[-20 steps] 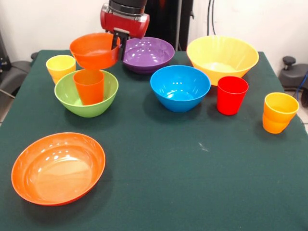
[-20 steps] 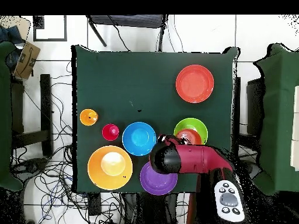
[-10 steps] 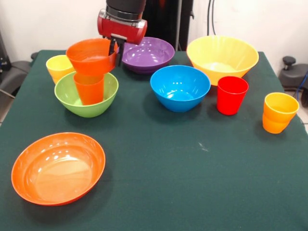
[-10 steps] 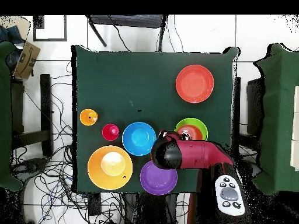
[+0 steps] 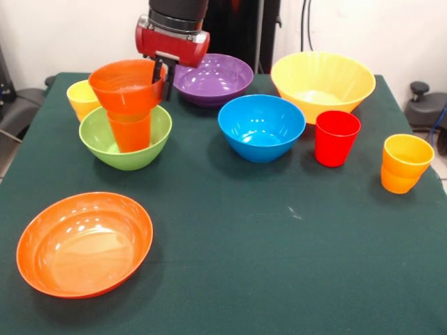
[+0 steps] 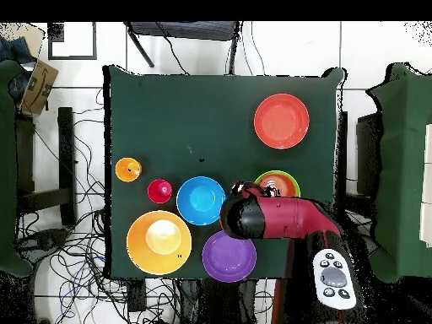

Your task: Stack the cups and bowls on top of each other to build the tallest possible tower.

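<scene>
Since a second ago the small deep orange plastic bowl [image 5: 126,85] has shifted sideways with the arm and now sits directly over the orange plastic cup [image 5: 130,130], its base at the cup's rim; whether they touch I cannot tell. That cup stands upright inside the glossy green plastic bowl [image 5: 126,137], taken here as the landmark. The red and black gripper [image 5: 165,72] pinches the small orange bowl's right rim, fingers closed on the wall. Just behind the green bowl stands the yellow plastic cup [image 5: 82,98]. Nearer the camera lies the wide shallow orange plastic bowl [image 5: 84,243]. Beside the green bowl, toward the picture's right, comes the blue plastic bowl [image 5: 261,127]; further that way stands the red plastic cup [image 5: 336,137].
</scene>
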`<action>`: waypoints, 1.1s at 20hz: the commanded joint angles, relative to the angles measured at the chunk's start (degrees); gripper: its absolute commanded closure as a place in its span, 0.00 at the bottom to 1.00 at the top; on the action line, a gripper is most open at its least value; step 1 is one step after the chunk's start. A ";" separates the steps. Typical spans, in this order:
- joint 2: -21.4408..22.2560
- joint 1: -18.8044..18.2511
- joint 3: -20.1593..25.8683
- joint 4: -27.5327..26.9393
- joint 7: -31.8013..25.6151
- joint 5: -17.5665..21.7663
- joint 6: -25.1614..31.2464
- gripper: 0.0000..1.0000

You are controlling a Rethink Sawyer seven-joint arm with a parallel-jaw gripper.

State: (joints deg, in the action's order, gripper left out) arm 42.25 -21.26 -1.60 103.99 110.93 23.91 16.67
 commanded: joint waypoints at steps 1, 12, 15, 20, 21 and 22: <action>-2.92 -0.26 4.98 -3.39 -3.53 3.89 3.21 1.00; -3.51 -0.44 4.87 -2.98 -3.81 4.50 2.83 1.00; -3.81 -0.04 4.33 -3.09 -3.58 4.84 2.71 1.00; -4.34 0.36 3.71 -3.33 -2.90 5.58 1.88 1.00; -4.46 0.38 3.64 -3.42 -2.86 5.75 1.75 1.00; -4.54 0.36 3.61 -3.31 -2.79 5.94 1.52 1.00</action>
State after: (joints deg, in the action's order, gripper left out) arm 41.79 -21.22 -1.61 103.82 110.93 25.13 16.67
